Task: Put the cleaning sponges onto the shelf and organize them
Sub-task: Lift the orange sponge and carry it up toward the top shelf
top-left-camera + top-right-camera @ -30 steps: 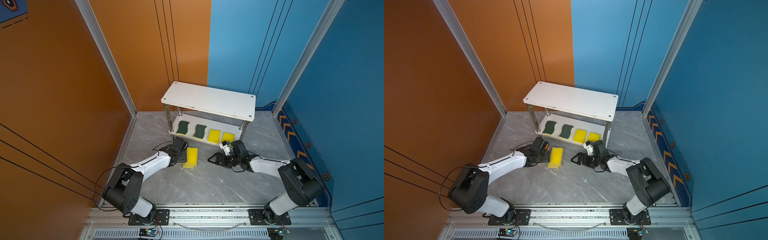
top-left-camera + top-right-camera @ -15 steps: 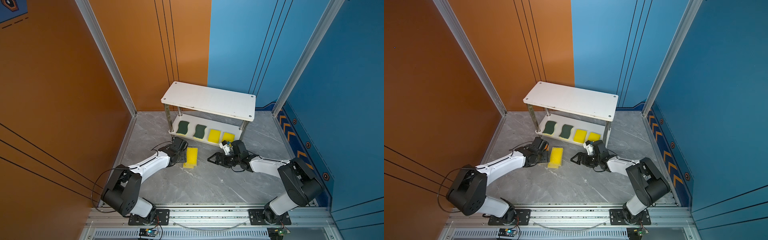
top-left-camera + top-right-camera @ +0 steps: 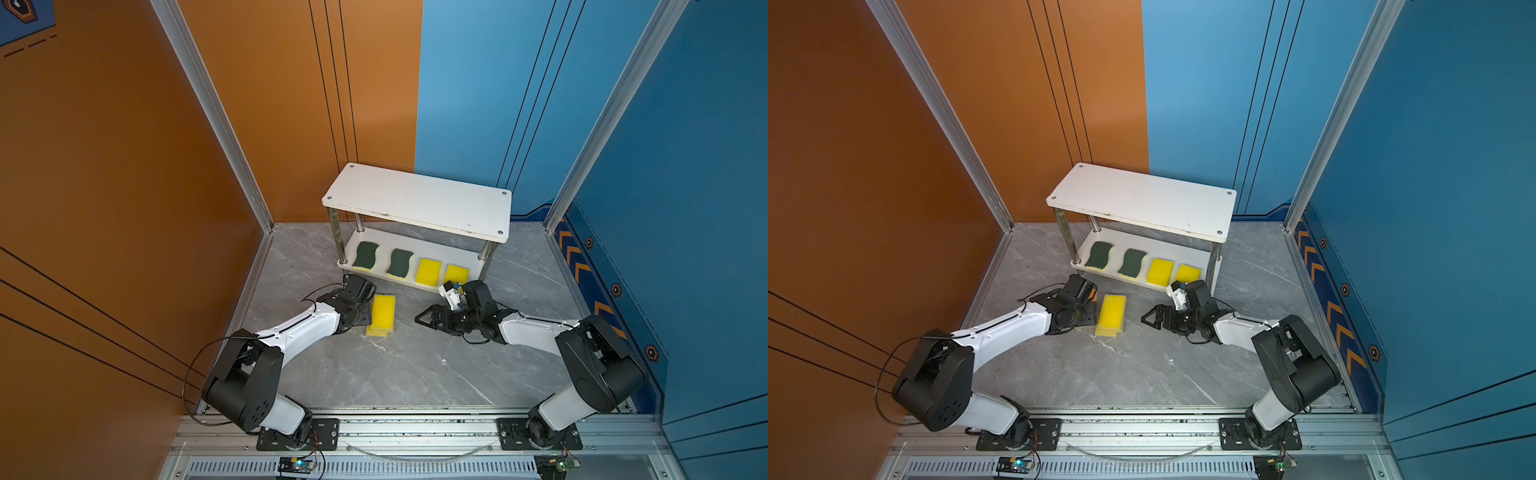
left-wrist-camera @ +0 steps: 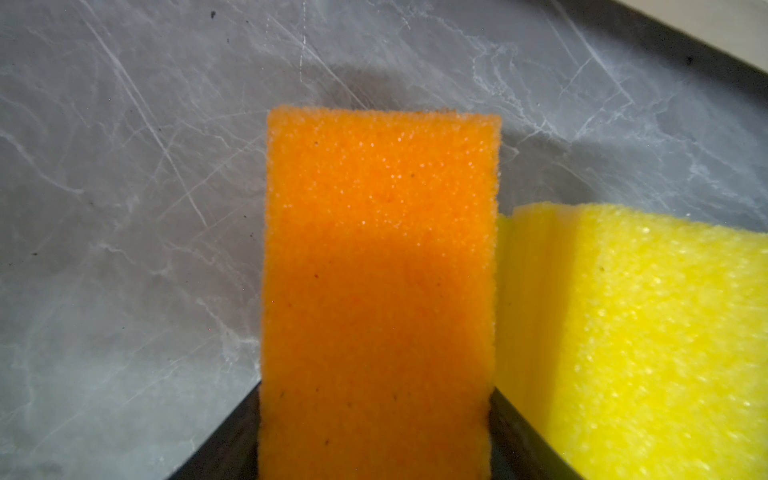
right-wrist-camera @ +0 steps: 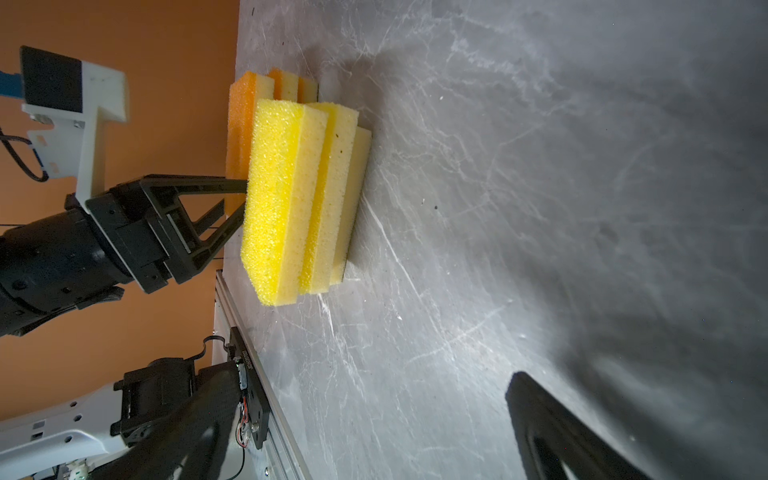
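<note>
Orange wall [image 3: 124,174] on left and rear left, thin dark lines across it. Blue wall [image 3: 685,187] on rear right and right, orange chevrons [image 3: 575,253] and hexagon marks low along right side. Aluminium posts [image 3: 212,108] at corners. Floor [image 3: 415,374] grey marble pattern, pale veins, faint scratches. Metal rail [image 3: 415,428] along near edge, vent grille [image 3: 415,467] below. Light even, soft shadows on floor.

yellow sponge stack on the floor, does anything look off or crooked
Yes. The yellow sponge stack is uneven: its layers are offset, edges stepping out rather than flush. An orange sponge sits between the left gripper's jaws right beside it.
</note>
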You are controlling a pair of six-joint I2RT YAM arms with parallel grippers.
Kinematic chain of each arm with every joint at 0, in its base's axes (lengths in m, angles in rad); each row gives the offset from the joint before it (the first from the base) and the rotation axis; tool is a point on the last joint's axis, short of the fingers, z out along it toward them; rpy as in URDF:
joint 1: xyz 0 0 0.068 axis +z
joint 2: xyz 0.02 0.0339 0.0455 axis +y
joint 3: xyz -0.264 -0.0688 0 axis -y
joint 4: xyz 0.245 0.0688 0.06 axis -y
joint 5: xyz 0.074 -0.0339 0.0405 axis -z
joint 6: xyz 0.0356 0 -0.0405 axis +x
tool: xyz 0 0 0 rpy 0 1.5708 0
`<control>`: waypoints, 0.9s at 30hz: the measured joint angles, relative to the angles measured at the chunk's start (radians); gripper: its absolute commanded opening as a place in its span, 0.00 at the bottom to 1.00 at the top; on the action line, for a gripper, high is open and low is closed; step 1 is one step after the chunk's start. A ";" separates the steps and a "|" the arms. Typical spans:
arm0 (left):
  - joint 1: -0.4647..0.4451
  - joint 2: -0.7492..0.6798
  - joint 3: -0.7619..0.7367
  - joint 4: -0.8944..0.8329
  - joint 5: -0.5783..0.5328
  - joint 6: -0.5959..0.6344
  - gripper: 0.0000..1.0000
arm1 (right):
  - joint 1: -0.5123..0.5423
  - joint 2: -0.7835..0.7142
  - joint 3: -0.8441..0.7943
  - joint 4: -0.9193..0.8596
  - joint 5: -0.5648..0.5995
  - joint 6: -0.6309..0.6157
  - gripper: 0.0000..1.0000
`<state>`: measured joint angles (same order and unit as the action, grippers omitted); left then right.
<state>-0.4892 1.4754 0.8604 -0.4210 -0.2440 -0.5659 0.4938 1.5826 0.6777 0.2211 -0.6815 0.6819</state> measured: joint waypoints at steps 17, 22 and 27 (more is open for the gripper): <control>0.003 -0.067 0.031 -0.056 -0.010 0.010 0.69 | 0.000 -0.013 0.000 0.026 -0.019 0.023 1.00; 0.005 -0.098 0.063 -0.087 -0.006 0.019 0.69 | 0.000 -0.040 0.000 0.023 -0.022 0.022 1.00; 0.007 -0.150 0.114 -0.123 0.024 0.028 0.70 | 0.000 -0.046 0.000 0.013 -0.022 0.022 1.00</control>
<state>-0.4824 1.3254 0.9745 -0.5442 -0.2195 -0.5377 0.4938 1.5368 0.6777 0.2337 -0.7033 0.7036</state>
